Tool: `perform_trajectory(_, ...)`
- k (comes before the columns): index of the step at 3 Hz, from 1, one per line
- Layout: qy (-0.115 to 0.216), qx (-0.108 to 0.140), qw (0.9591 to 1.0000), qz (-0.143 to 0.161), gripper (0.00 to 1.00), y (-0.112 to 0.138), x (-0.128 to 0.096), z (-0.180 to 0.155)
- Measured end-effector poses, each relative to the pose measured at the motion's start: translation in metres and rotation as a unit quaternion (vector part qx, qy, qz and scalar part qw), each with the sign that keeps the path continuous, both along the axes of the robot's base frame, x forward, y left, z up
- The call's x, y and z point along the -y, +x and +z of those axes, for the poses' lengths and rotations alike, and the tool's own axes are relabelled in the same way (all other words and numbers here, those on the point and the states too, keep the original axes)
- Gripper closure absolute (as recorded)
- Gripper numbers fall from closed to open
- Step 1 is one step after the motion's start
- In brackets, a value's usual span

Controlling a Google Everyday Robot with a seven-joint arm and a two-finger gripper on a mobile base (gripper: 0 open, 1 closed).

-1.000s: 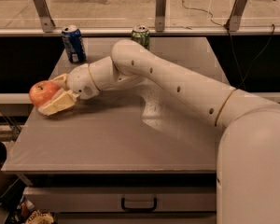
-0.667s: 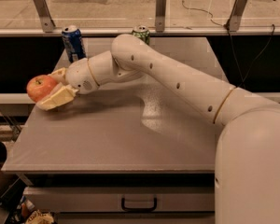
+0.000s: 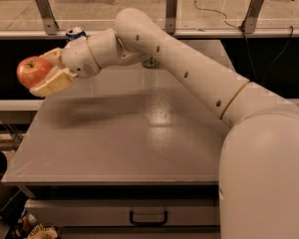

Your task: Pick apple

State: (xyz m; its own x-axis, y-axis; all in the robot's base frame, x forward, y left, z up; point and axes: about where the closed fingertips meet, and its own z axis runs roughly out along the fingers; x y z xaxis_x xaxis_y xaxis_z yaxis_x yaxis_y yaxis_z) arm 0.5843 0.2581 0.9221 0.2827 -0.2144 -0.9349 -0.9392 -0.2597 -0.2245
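Observation:
The apple [image 3: 33, 70] is round and red-orange with a yellowish patch and a small dark stem dimple. My gripper [image 3: 46, 71] is shut on it, one cream finger above and one below. It holds the apple in the air, well above the grey table [image 3: 119, 138], over the table's far left edge. The white arm reaches from the lower right across the table to it.
A blue soda can [image 3: 75, 33] stands at the table's back left, mostly hidden behind my wrist. A green can [image 3: 150, 62] shows just under the arm at the back. A drawer with a dark handle [image 3: 148, 218] sits below the table front. A railing runs behind.
My gripper has lifted the apple higher above the table, keeping hold of it. The arm now rises in front of the cans.

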Motion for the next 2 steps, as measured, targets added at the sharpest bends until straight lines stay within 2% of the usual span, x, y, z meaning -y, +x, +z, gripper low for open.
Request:
perform_trajectory(1, 0.016, 0.033, 0.9993, 0.006, 1.0, -0.002, 0.004, 0.025)
perform_trajectory(2, 0.036, 0.051, 0.998, 0.01, 1.0, -0.002, 0.012, 0.036)
